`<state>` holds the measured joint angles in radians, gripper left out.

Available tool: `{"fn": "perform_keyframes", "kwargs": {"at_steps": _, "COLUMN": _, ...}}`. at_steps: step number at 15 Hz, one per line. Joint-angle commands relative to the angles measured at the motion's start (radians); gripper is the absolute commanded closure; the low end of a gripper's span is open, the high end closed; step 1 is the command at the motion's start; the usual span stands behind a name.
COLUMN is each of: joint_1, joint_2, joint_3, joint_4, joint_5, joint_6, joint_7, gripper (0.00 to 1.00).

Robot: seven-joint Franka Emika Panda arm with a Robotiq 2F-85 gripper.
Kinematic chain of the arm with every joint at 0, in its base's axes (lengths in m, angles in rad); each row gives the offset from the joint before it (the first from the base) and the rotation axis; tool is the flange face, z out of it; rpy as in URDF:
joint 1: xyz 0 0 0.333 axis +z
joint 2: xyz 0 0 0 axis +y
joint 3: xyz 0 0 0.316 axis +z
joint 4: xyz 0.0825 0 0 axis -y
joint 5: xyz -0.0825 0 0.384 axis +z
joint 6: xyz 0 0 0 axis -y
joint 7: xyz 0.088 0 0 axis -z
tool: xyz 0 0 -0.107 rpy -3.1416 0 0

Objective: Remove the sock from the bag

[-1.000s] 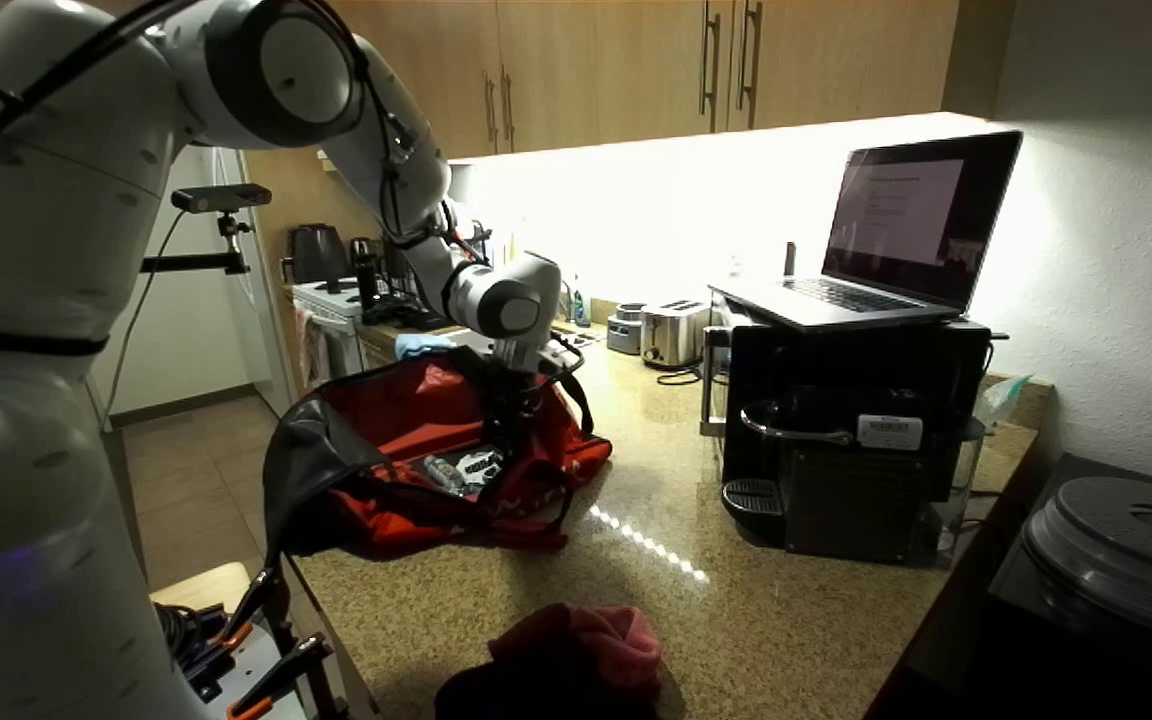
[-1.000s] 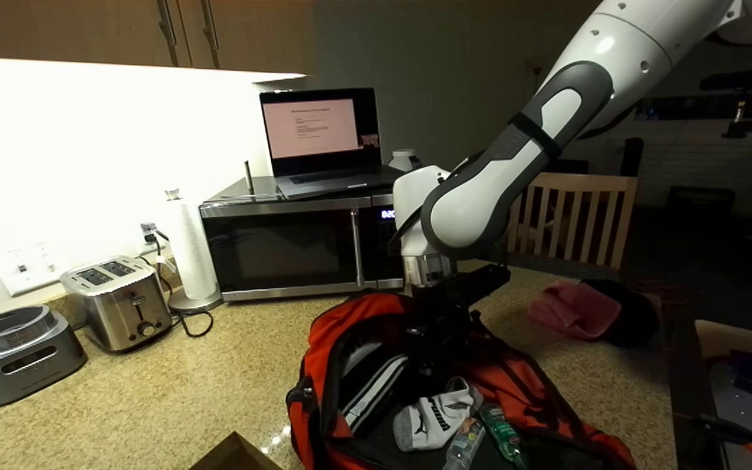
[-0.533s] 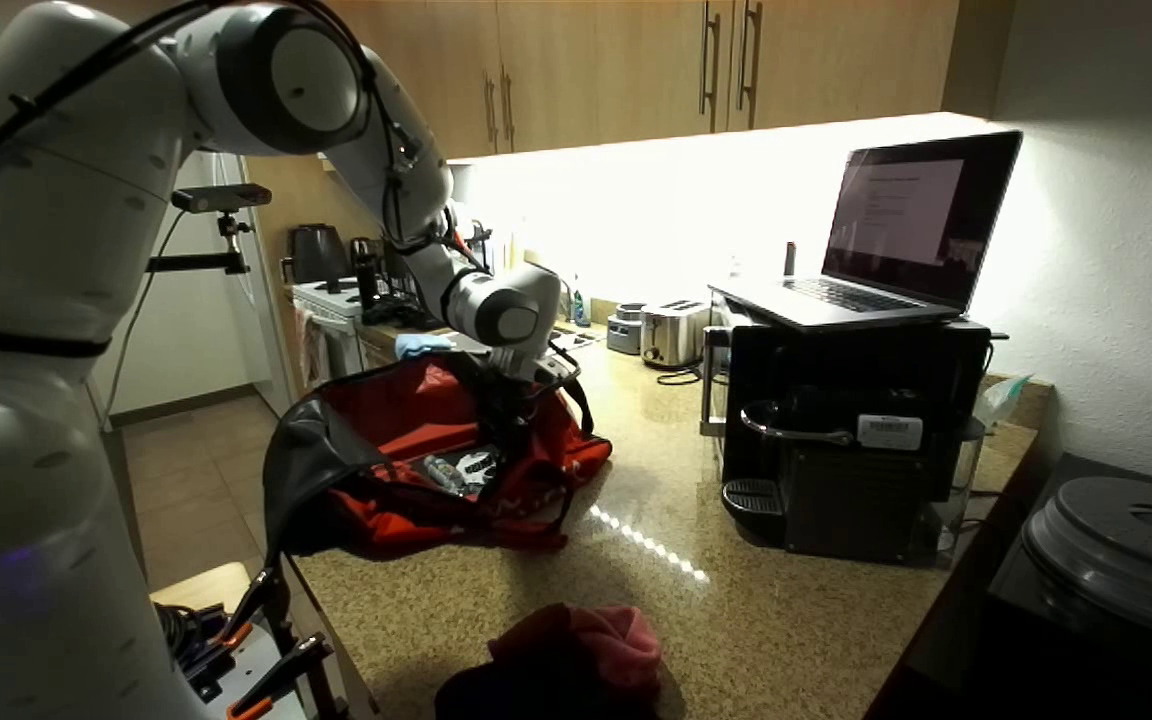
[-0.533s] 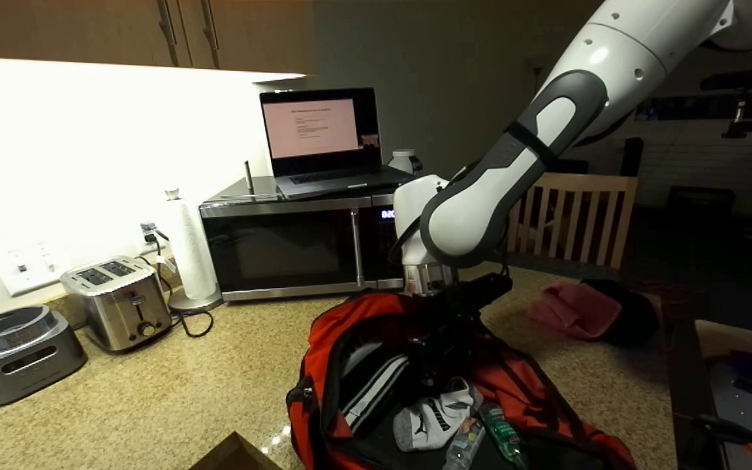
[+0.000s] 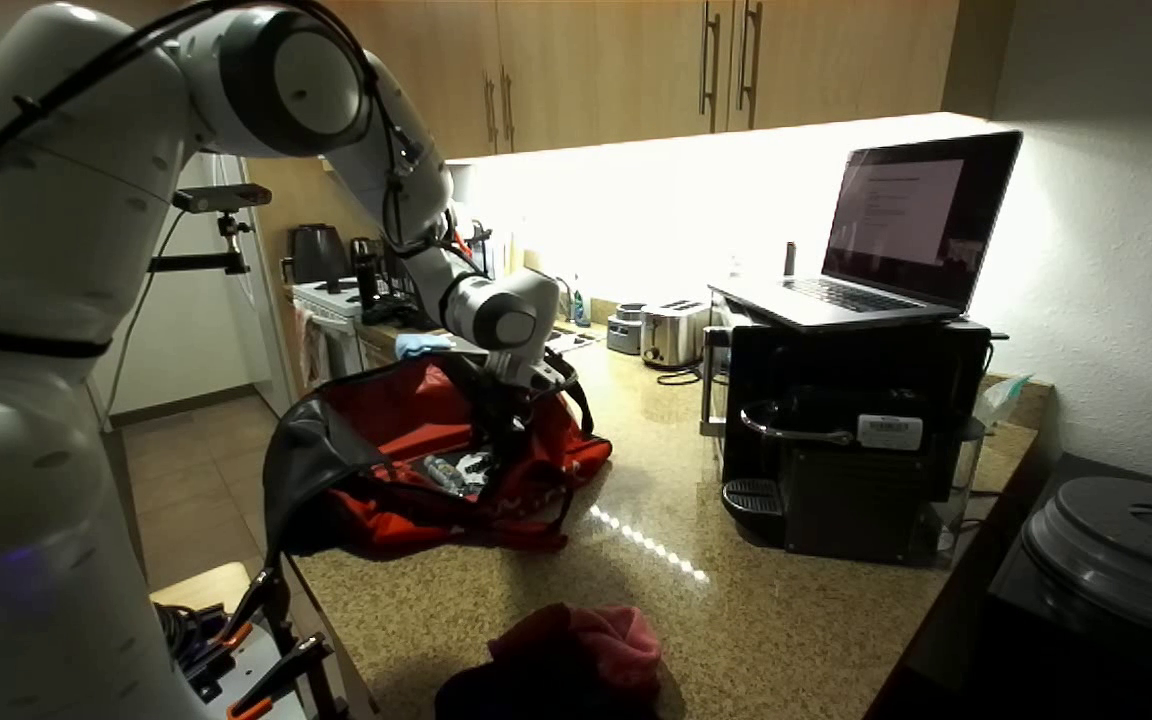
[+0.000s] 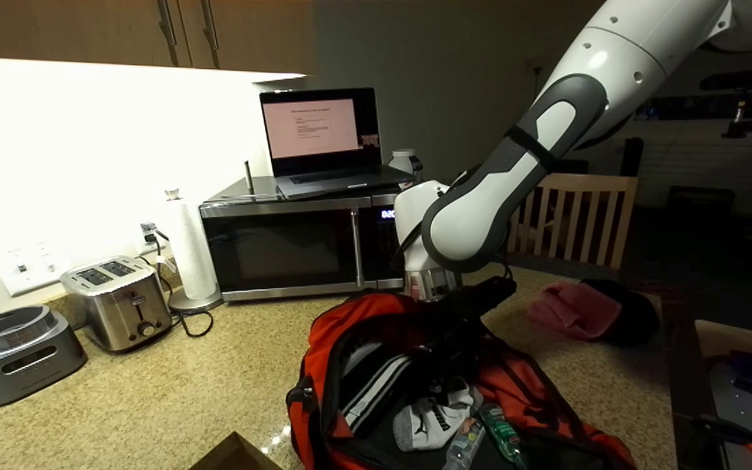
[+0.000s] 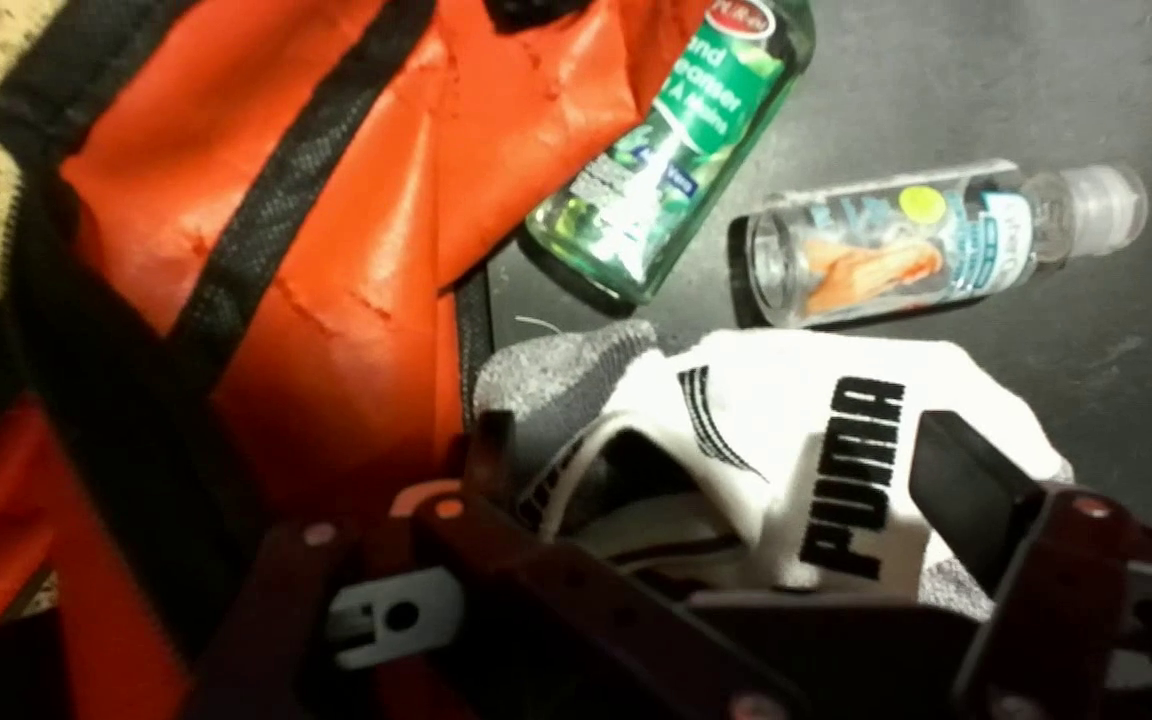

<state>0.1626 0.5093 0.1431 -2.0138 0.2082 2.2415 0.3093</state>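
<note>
Gripper (image 7: 729,463) lower than before, jaws wide over the sock (image 7: 776,430) in the bag (image 7: 356,270), green bottle (image 7: 676,165) and clear bottle (image 7: 896,245) near.

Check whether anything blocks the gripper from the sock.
Nothing visible does: in the wrist view the sock shows between the open jaws of the gripper. The green bottle and clear bottle lie beyond the sock, and the red side of the bag does not cover it.

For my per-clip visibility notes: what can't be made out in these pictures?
Part of the sock: hidden behind the gripper, wrist view.
Whether gripper and sock touch: cannot tell; depth unclear in both exterior views.
Top of the green bottle: past the top edge, wrist view.
Text on the laptop screen: too small, both exterior views.
</note>
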Motion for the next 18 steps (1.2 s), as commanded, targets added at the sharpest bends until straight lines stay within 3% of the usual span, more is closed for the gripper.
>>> {"fn": "perform_keyframes", "kwargs": {"at_steps": 1, "joint_1": 0.000, "joint_2": -0.014, "joint_3": -0.002, "joint_4": -0.024, "joint_5": 0.009, "joint_6": -0.031, "joint_7": -0.051, "gripper": 0.00}}
{"fn": "perform_keyframes", "kwargs": {"at_steps": 12, "joint_1": 0.011, "joint_2": 0.011, "joint_3": -0.008, "joint_4": -0.021, "joint_5": -0.028, "joint_6": -0.046, "joint_7": -0.116, "gripper": 0.00}}
{"fn": "perform_keyframes", "kwargs": {"at_steps": 13, "joint_1": 0.013, "joint_2": 0.013, "joint_3": -0.009, "joint_4": -0.021, "joint_5": -0.035, "joint_6": -0.042, "joint_7": -0.116, "gripper": 0.25}}
{"fn": "perform_keyframes", "kwargs": {"at_steps": 15, "joint_1": 0.015, "joint_2": 0.015, "joint_3": -0.011, "joint_4": -0.022, "joint_5": -0.048, "joint_6": -0.036, "joint_7": -0.118, "gripper": 0.32}}
{"fn": "perform_keyframes", "kwargs": {"at_steps": 18, "joint_1": 0.016, "joint_2": 0.016, "joint_3": -0.011, "joint_4": -0.023, "joint_5": -0.060, "joint_6": -0.024, "joint_7": -0.119, "gripper": 0.53}}
